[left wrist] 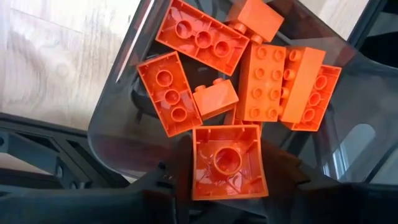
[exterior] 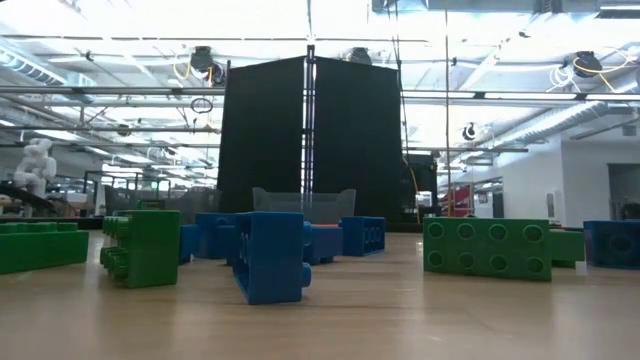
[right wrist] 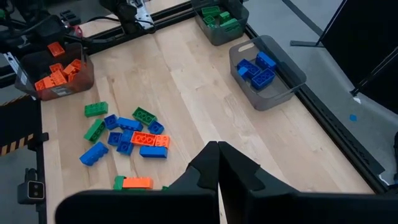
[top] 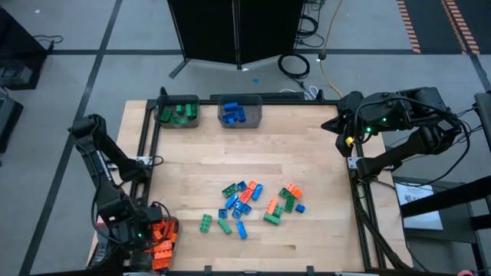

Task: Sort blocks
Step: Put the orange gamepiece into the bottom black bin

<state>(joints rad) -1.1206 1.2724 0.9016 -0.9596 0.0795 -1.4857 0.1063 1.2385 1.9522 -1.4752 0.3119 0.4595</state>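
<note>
My left gripper is at the table's near left corner, over a translucent grey bin of orange blocks, letting go of a small square orange block. Loose orange, green and blue blocks lie in a pile at the table's middle, and show close up in the low view. My right gripper hangs shut, high over the far right corner, holding nothing. Neither gripper shows in the low view. My left gripper is letting go of the small orange block, with two opposite side walls toward its two fingers. The fingers come from above, pointing down. The block's hollow underside faces the wrist camera, and it hangs over the orange blocks in the bin.
A bin of green blocks and a bin of blue blocks stand along the far edge. The orange bin sits at the near left corner. Dark frame rails run along the table's sides. Bare wood lies between pile and far bins.
</note>
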